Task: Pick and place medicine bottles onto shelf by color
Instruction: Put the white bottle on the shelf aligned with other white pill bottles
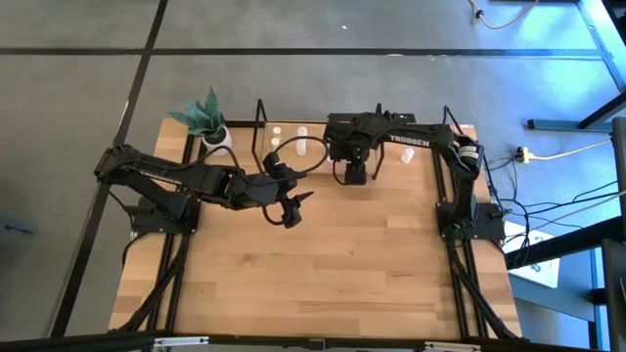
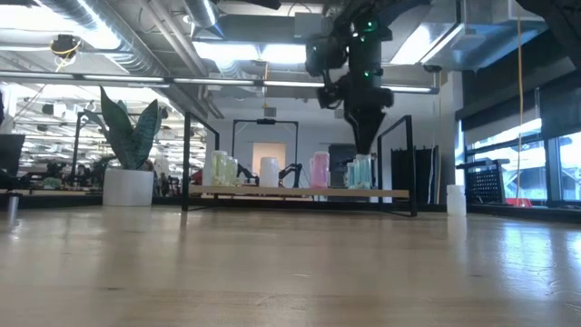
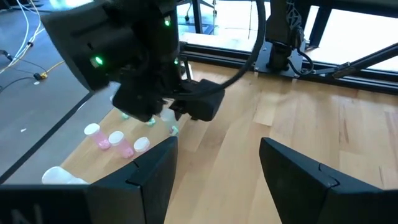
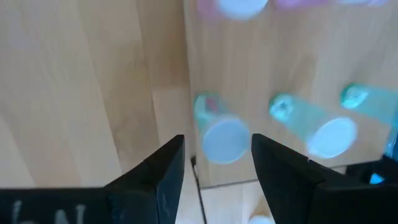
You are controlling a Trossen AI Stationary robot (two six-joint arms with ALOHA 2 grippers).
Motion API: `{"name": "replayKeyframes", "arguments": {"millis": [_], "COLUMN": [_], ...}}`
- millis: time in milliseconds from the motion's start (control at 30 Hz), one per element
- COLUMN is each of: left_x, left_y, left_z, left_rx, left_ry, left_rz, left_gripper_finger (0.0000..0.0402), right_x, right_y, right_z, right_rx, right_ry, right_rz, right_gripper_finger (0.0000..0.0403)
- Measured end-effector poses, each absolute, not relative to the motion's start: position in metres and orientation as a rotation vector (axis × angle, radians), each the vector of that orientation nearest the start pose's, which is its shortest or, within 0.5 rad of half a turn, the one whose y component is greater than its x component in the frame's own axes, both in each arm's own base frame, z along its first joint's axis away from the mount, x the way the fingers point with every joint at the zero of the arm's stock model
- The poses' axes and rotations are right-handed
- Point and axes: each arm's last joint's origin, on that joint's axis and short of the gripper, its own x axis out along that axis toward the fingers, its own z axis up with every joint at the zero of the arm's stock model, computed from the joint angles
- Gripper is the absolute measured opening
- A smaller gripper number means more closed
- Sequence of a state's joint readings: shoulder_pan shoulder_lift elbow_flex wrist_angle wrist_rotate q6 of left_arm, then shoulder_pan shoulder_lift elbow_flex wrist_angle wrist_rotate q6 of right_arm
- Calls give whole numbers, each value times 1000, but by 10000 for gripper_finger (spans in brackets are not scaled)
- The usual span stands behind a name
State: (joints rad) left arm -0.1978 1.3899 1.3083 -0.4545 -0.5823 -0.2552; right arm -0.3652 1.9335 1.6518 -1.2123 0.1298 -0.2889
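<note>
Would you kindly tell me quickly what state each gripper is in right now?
Left gripper: open, holding nothing, above the table.
Right gripper: open above a green bottle on the shelf, not gripping it.

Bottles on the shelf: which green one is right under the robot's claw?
The green bottle at the shelf's edge, directly between the right gripper's open fingers. The other two green bottles stand off to one side.

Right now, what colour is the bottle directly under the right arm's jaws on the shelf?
Pale green with a white cap, the bottle stands on the shelf; best seen in the right wrist view.
</note>
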Motion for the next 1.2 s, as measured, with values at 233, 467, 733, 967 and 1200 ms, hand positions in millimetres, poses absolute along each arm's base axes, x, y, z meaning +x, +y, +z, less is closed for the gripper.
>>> {"name": "replayKeyframes", "arguments": {"millis": [233, 467, 733, 967, 1200], "left_x": [298, 298, 297, 297, 297], "left_y": [-43, -43, -43, -43, -43], "left_z": [356, 356, 355, 355, 355], "left_rx": [-42, -42, -38, -37, -37], "left_ry": [446, 446, 454, 454, 454], "left_rz": [435, 435, 435, 435, 436], "left_gripper_finger": [221, 221, 221, 221, 221], "right_x": [352, 350, 302, 249, 203], "right_y": [-139, -139, -125, -104, -87], "right_z": [274, 314, 390, 438, 437], "right_rx": [-71, -77, -98, -45, 7], "right_ry": [1461, 1425, 1219, 1032, 997], "right_rz": [-206, -274, -420, -476, -506], "right_gripper_finger": [188, 188, 188, 188, 188]}}
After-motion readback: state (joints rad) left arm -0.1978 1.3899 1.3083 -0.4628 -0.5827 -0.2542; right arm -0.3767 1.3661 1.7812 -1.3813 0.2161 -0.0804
